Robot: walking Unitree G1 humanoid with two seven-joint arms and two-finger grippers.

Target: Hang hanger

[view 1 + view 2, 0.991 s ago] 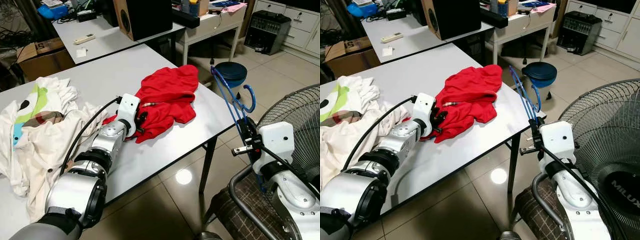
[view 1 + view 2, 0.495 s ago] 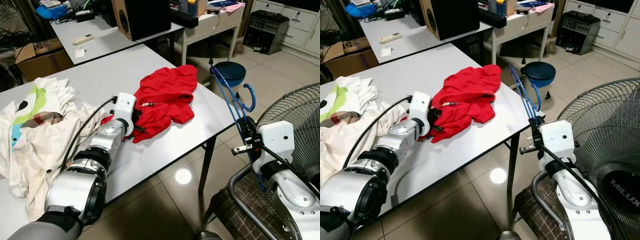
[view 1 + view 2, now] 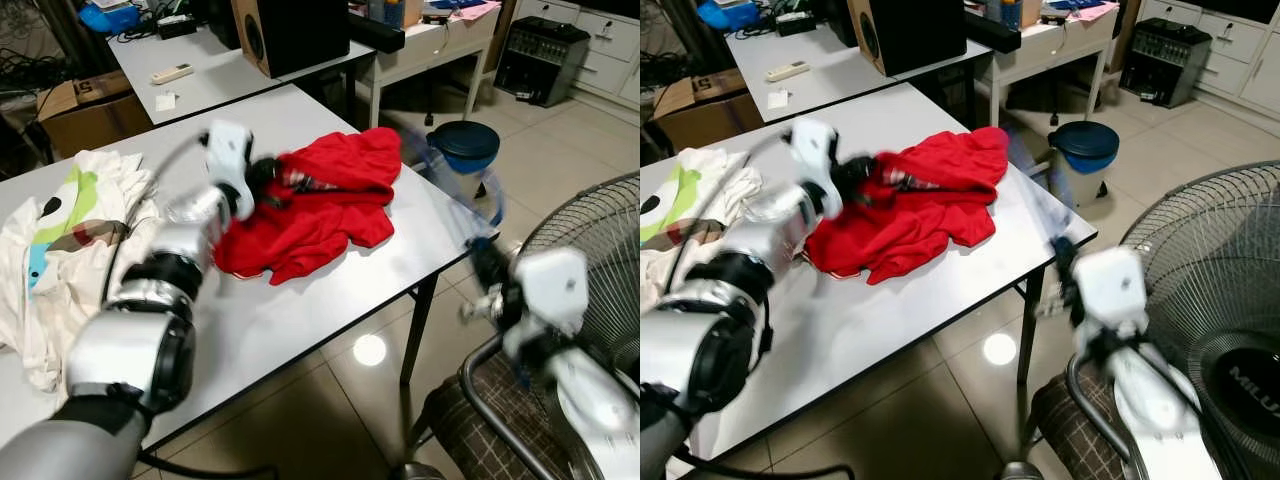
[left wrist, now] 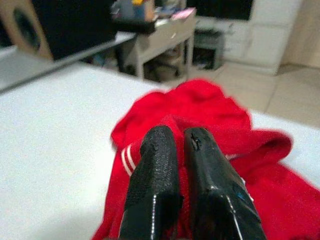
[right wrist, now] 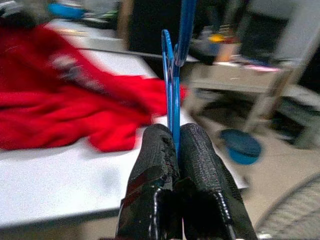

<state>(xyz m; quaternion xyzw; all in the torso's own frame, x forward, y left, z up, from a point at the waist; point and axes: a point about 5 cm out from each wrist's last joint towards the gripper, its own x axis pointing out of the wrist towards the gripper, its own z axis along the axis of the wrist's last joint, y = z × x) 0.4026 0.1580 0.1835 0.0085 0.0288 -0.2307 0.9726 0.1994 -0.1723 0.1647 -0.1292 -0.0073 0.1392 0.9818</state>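
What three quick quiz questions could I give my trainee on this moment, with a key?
1. True or false: the right gripper is shut on the blue hanger.
2. What does the left gripper pinch? A) red garment B) white clothes C) remote
3. Fill in: the red garment lies on the white ____.

Key: 1 true. 2 A, the red garment. 3 table.

Red garment now lifted leftward.
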